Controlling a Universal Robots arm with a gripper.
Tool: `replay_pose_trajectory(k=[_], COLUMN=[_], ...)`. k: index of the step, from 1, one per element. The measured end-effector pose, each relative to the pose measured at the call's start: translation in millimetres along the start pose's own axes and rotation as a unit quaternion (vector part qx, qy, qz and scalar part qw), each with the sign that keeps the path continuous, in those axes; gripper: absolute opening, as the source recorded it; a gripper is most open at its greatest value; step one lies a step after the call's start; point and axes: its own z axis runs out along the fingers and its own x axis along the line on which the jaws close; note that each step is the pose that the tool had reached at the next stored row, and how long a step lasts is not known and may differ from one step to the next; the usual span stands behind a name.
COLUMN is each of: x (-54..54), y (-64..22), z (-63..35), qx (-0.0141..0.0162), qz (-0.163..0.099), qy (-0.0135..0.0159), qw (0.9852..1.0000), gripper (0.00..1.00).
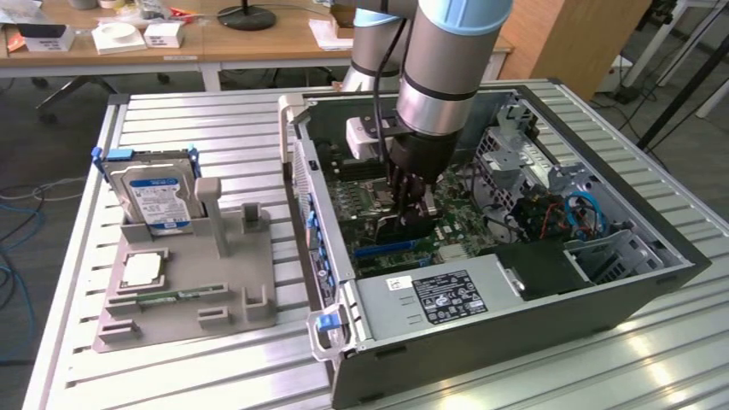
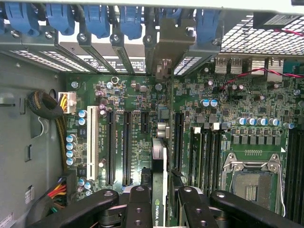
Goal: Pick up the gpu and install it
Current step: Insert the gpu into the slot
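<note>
The gpu [image 2: 159, 156] is a thin black card seen edge-on in the wrist view, hanging over the green motherboard [image 2: 228, 128] between the long black expansion slots [image 2: 127, 147] and the memory slots. Its silvery end [image 2: 167, 45] reaches the row of rear slot covers with blue clips. My gripper [image 2: 159, 197] is shut on the card, one black finger [image 2: 137, 204] on each side. In the exterior view the gripper [image 1: 411, 203] is lowered inside the open computer case [image 1: 513, 325], with the dark gpu [image 1: 401, 229] below it, close to the board.
A grey holder [image 1: 228, 290] on the exterior view's left carries a blue-labelled hard drive [image 1: 157, 195], a processor chip [image 1: 142, 270] and a green memory stick [image 1: 171, 296]. Inside the case are the power supply [image 1: 439, 295], blue cables [image 1: 581, 213] and an open processor socket [image 2: 249, 183].
</note>
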Motion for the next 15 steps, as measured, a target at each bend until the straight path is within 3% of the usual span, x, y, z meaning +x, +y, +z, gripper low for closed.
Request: replay_pose_trajectory(k=[15], x=[0.0], y=[0.4], z=[0.6], qx=[0.0002], qz=[0.0], qy=[0.0], qw=[1.0], gripper=[0.27])
